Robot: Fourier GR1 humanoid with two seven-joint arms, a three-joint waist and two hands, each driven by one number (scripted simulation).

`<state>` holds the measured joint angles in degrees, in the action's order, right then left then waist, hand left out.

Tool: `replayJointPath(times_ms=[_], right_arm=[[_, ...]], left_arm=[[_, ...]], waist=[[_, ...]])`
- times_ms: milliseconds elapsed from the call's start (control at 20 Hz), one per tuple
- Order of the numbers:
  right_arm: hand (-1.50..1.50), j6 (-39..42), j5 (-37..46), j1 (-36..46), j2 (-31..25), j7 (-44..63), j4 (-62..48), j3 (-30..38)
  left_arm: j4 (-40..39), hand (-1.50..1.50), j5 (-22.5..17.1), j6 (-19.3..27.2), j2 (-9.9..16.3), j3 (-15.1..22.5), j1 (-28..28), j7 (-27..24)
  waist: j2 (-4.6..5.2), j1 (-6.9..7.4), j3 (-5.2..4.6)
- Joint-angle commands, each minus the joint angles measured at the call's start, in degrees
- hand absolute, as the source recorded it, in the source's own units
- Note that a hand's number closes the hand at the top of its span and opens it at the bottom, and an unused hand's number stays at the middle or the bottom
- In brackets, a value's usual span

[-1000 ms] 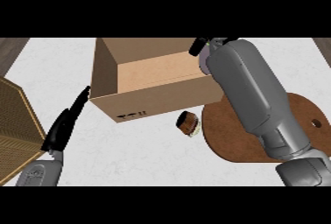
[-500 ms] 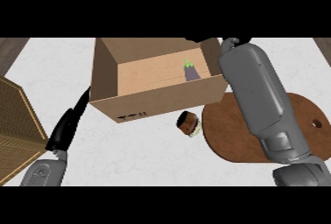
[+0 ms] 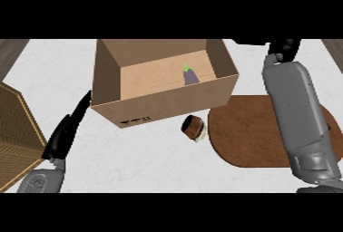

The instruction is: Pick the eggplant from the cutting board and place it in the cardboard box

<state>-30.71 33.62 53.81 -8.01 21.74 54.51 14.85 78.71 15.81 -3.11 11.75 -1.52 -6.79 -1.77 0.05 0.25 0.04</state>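
Right hand (image 3: pixel 285 49) withdrew; eggplant (image 3: pixel 191 76) inside cardboard box (image 3: pixel 167 102).

- Setting: a kitchen work area, viewed steeply from above.
- Bench (image 3: pixel 154 158): pale, stone-like top with a faint mottled pattern.
- Cutting board (image 3: pixel 251 136): elongated, brown wood, lying flat on the bench.
- Food present: an eggplant (image 3: pixel 191 77) in a cardboard box (image 3: pixel 167 97); a small brown item (image 3: pixel 194 128) just beside the board.
- Woven basket (image 3: pixel 13 131) at the left edge.

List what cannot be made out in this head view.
- Right hand: cut by the top edge, fingers unreadable.
- Cutting board: right part hidden under the right forearm.
- Small brown object beside the cardboard box: too small to identify.
- Eggplant: base hidden by the box wall.
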Motion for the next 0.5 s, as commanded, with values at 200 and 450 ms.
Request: replayJointPath(times_ms=[200, 450], right_arm=[[-1.5, -1.3, -5.2, -12.0, -2.4, -6.8, 11.5, 1.6], [-1.5, 1.4, -11.0, -18.7, -6.0, -11.7, 15.2, 4.4]], left_arm=[[-2.7, 0.0, 1.1, 0.6, -0.4, -0.3, 1.3, -3.8], [-1.3, 0.0, -1.4, -2.4, 1.8, -3.1, -0.6, -0.8]], waist=[[-0.14, -0.59, -0.05], [-0.09, -0.38, -0.04]])
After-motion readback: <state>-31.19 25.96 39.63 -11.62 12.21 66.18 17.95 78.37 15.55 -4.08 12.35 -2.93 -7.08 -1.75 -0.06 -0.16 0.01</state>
